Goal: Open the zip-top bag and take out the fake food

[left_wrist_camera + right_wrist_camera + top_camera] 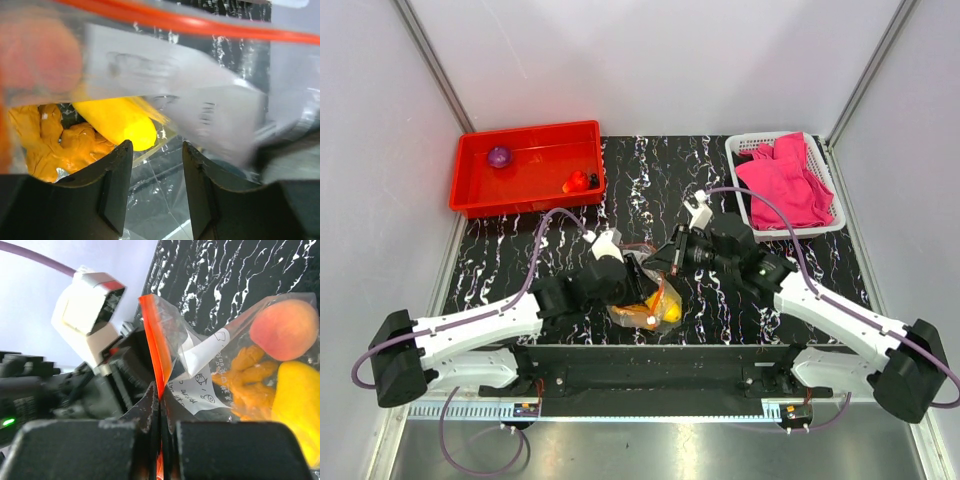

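The clear zip-top bag point(655, 308) lies on the near middle of the table between both arms. My right gripper point(161, 400) is shut on its orange-red zip strip point(152, 340), holding the mouth up. Through the plastic I see fake food: an orange peach-like ball point(284, 330), a cluster of orange bits point(250, 380) and a yellow oval fruit point(297, 405). My left gripper point(156, 155) reaches into the bag's mouth, open, with only clear plastic showing between its fingers. The yellow fruit point(120, 120) lies just past its left fingertip, the orange bits point(45, 145) further left.
A red tray point(470, 190) at the back left holds a purple round piece point(498, 156) and a red piece point(577, 181). A white basket point(745, 150) at the back right holds a pink cloth point(785, 180). White walls enclose the black marbled table point(650, 170).
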Controlling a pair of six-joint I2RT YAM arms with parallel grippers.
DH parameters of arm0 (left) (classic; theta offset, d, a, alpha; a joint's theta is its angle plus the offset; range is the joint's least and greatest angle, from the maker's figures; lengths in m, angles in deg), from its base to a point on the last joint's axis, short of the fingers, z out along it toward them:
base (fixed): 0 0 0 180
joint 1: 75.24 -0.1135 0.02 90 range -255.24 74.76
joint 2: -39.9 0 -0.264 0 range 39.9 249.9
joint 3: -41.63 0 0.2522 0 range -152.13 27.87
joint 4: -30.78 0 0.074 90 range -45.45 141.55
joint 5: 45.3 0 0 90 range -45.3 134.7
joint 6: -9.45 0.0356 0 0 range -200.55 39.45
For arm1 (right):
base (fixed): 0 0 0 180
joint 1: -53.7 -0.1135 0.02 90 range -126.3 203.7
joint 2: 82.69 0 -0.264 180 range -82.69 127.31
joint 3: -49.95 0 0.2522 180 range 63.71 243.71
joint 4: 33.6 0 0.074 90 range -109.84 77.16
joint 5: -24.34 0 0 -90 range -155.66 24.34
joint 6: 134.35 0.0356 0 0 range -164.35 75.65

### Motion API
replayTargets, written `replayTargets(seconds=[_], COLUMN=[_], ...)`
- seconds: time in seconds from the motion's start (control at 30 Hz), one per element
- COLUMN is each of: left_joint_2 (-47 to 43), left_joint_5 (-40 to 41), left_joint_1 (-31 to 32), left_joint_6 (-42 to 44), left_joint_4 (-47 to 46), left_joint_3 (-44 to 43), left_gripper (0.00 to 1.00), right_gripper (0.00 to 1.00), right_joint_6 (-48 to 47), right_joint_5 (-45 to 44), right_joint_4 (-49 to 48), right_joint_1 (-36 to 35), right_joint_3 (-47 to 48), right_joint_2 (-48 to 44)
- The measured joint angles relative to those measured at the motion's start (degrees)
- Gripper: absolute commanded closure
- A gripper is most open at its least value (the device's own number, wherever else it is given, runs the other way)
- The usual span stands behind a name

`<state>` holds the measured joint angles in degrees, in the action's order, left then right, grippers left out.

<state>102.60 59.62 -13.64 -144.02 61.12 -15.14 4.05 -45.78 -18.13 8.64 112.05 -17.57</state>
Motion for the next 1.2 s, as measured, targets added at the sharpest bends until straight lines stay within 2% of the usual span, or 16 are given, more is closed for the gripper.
replayTargets(seconds=[0.07,0.17,0.57,0.67,0.8,1.0,1.13,1.2], left_joint_2=[0.0,0.0,4.0,1.6,-4.5,-9.6,-8.5,-6.2], left_joint_5=[0.2,0.2,-0.6,0.2,2.6,4.4,4.6,4.9], left_joint_1=[0.0,0.0,0.0,0.0,-0.2,-0.2,-0.2,-0.3], left_joint_6=[-1.4,-2.9,-4.2,-3.0,-0.8,1.8,2.5,2.5], left_joint_4=[-1.2,-2.6,-8.0,-6.5,-1.3,3.5,4.6,5.2], left_joint_3=[1.7,4.3,6.4,6.6,6.5,6.4,6.3,5.8], left_gripper=[0.6,0.61,0.53,0.43,0.38,0.37,0.37,0.42], right_gripper=[1.0,1.0,1.0,1.0,1.0,1.0,1.0,1.0], right_joint_6=[1.5,3.7,7.5,8.8,11.1,14.4,15.3,16.1], right_joint_5=[-1.0,-2.5,-3.1,-2.1,-0.3,2.3,2.3,2.0], right_joint_4=[-1.8,-3.9,-8.5,-10.7,-14.1,-20.2,-22.2,-24.3], right_joint_1=[-0.3,-0.6,-0.7,-1.0,-2.1,-2.7,-2.7,-2.5], right_joint_3=[-2.2,-5.2,-6.8,-6.7,-5.0,-3.0,-3.5,-5.2], right_joint_2=[-1.6,-3.7,-2.6,-0.5,3.0,6.7,7.0,7.0])
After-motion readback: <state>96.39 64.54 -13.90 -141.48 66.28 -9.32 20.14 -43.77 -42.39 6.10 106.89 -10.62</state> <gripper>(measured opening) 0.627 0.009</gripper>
